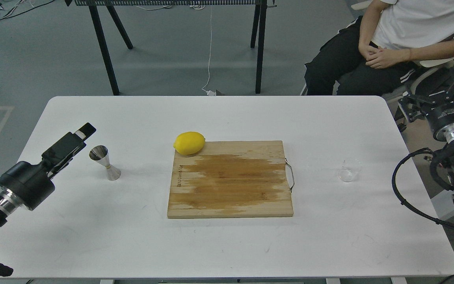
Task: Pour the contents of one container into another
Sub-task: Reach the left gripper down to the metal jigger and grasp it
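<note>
The shiny steel jigger [104, 162] stands upright on the white table [227, 244], left of the cutting board. My left gripper [80, 137] hovers over the table's left side, well above the jigger's top, and points nearly level; it is seen side-on, so its fingers overlap and their gap is hidden. The clear glass beaker [349, 170] stands upright on the right side of the table, with nothing touching it. My right gripper [438, 94] hangs off the table's far right edge, well behind the beaker, with its fingers spread and nothing between them.
A wooden cutting board [230, 179] with a metal handle lies at the table's centre, and a yellow lemon [189, 142] rests at its back left corner. A seated person [388, 43] is behind the right corner. Black stand legs [103, 47] rise behind the table.
</note>
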Motion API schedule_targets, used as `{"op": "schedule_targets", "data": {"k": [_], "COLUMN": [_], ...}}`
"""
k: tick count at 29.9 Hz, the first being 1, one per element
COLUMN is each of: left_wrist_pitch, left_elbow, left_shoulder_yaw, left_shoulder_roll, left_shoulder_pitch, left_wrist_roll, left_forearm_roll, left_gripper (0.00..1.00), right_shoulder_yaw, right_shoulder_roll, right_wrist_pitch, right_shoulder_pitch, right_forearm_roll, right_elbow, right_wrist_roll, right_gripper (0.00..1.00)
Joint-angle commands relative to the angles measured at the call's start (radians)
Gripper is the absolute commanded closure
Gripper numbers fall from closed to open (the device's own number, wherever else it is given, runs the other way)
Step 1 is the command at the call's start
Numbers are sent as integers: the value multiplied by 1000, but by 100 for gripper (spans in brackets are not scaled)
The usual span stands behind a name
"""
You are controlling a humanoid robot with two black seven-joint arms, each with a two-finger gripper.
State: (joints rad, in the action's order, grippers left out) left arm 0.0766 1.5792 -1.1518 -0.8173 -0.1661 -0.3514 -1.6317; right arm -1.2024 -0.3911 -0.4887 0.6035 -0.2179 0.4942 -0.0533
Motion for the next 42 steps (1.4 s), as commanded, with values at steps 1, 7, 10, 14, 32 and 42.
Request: {"op": "schedule_targets", "data": {"k": [1,7,10,14,32,42], "left_wrist_pitch": [116,313,345,397,405,408], "left_elbow": [-115,-513,-631,-732,-1016,-1107], "left_shoulder_yaw": [69,220,300,380,426,431], "left_shoulder_roll": [4,125,157,234,426,449], "left_shoulder_pitch": [8,207,255,322,520,547], "left_wrist_roll": [-12,-17,-23,-21,-38,-69], "left_forearm_roll": [-225,-494,-494,-497,-485,-455], "left_gripper": [7,13,16,16,37,89], "right_shoulder_yaw": [0,0,0,0,0,0], "right_shoulder_roll": [1,0,0,-8,-20,-20], "right_wrist_pitch": [0,0,0,0,0,0], "right_shoulder_pitch": [-1,-2,-10,-10,-16,-16], "right_forearm_roll": [0,0,0,0,2,2], "right_elbow": [0,0,1,10,33,33], "right_wrist_roll": [0,0,0,0,0,0], "right_gripper": [0,0,0,0,0,0]}}
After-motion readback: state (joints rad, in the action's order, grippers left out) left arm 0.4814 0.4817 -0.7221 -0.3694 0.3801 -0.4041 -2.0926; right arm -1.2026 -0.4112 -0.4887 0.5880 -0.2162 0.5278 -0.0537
